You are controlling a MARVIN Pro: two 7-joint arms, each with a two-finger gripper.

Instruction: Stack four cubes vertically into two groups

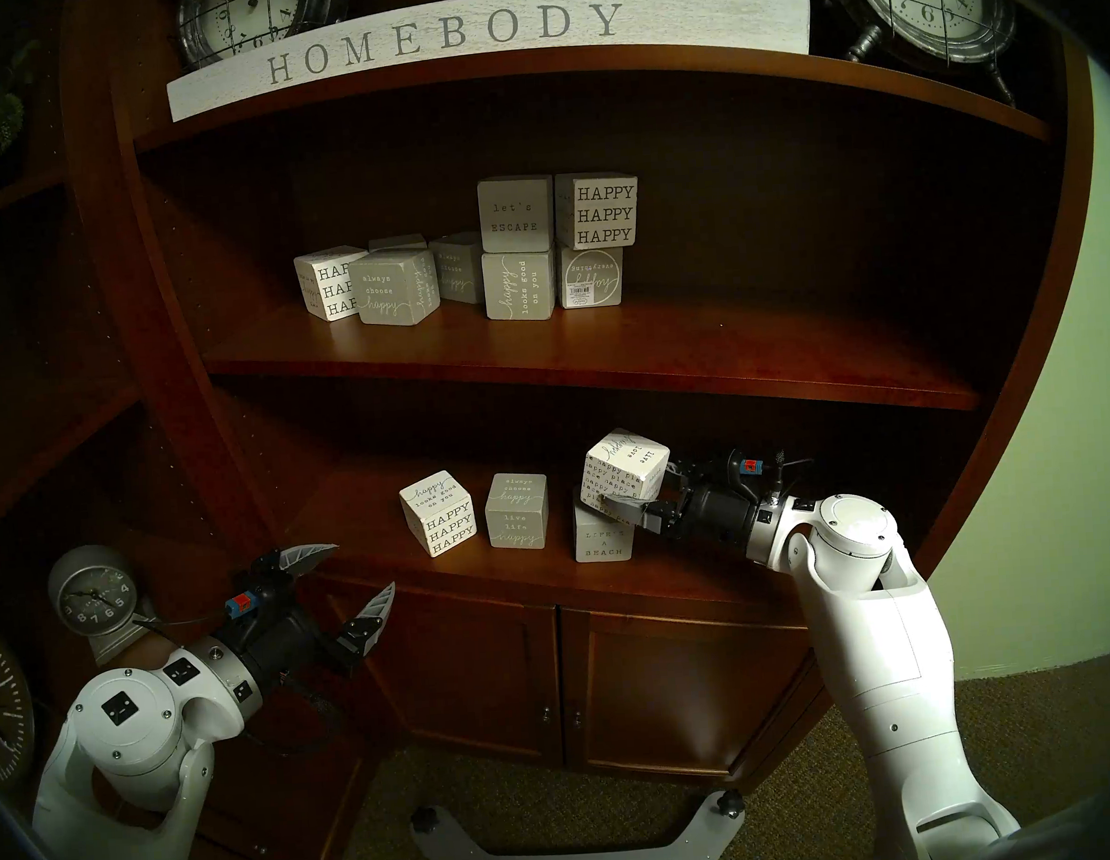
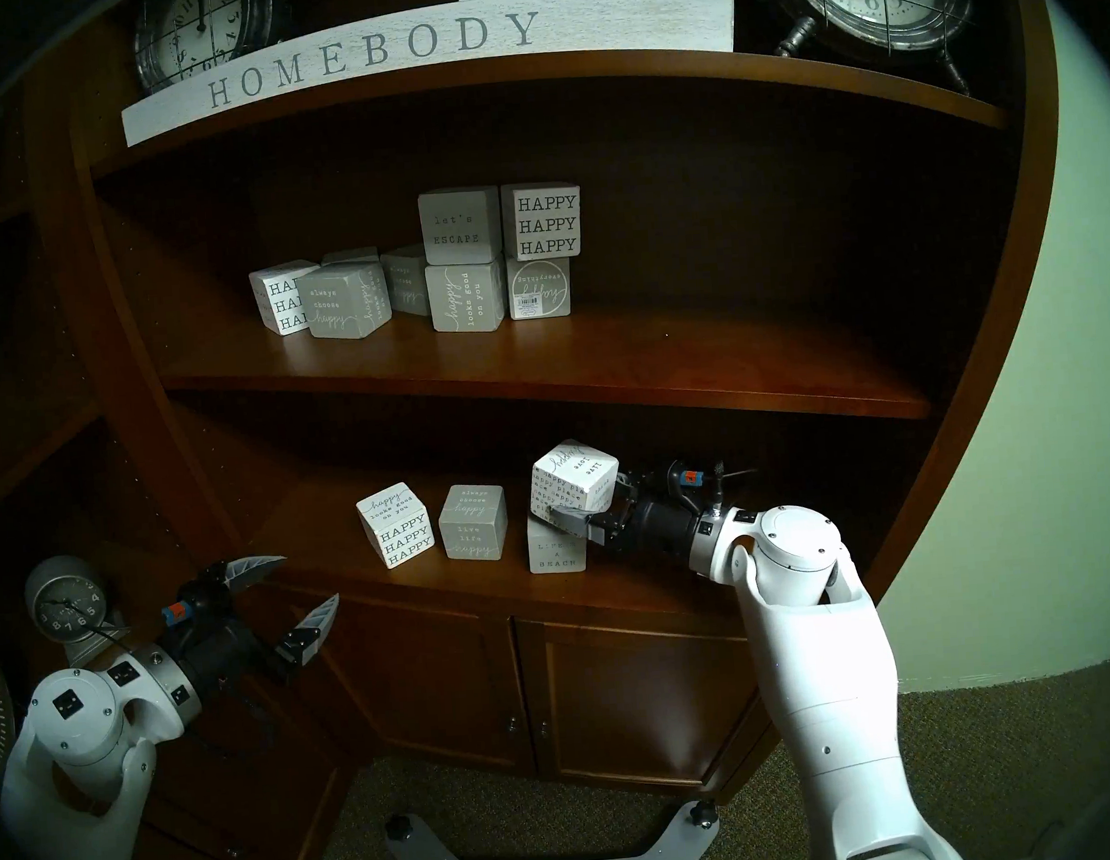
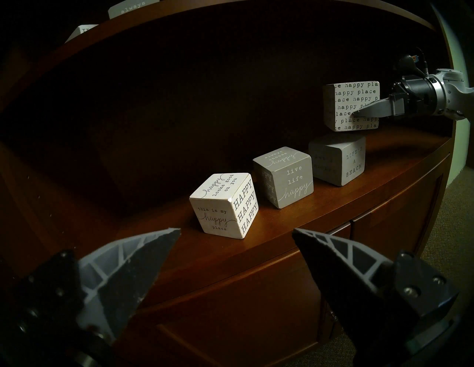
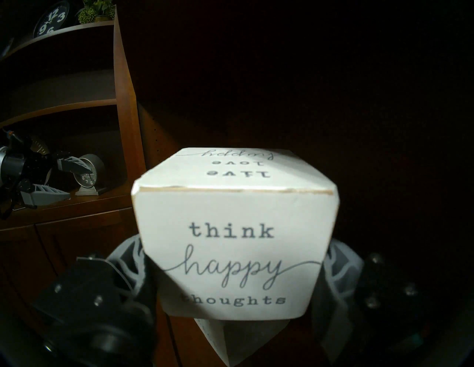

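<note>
On the lower shelf (image 1: 483, 573) stand a white "HAPPY HAPPY HAPPY" cube (image 1: 437, 514) (image 3: 224, 206), a grey "live life happy" cube (image 1: 517, 509) (image 3: 284, 176) and a pale grey "LIFE'S A BEACH" cube (image 1: 601, 537) (image 3: 337, 161). My right gripper (image 1: 640, 486) is shut on the white "think happy thoughts" cube (image 1: 623, 467) (image 4: 233, 230). It holds the cube slightly tilted right over the beach cube; I cannot tell whether they touch. My left gripper (image 1: 363, 566) is open and empty, left of the shelf's front edge.
On the upper shelf, the "let's ESCAPE" cube (image 1: 516, 214) and another "HAPPY" cube (image 1: 601, 212) top two stacks, with several loose cubes (image 1: 394, 287) to their left. A small clock (image 1: 92, 594) stands by my left arm. Cabinet doors (image 1: 555, 679) lie below.
</note>
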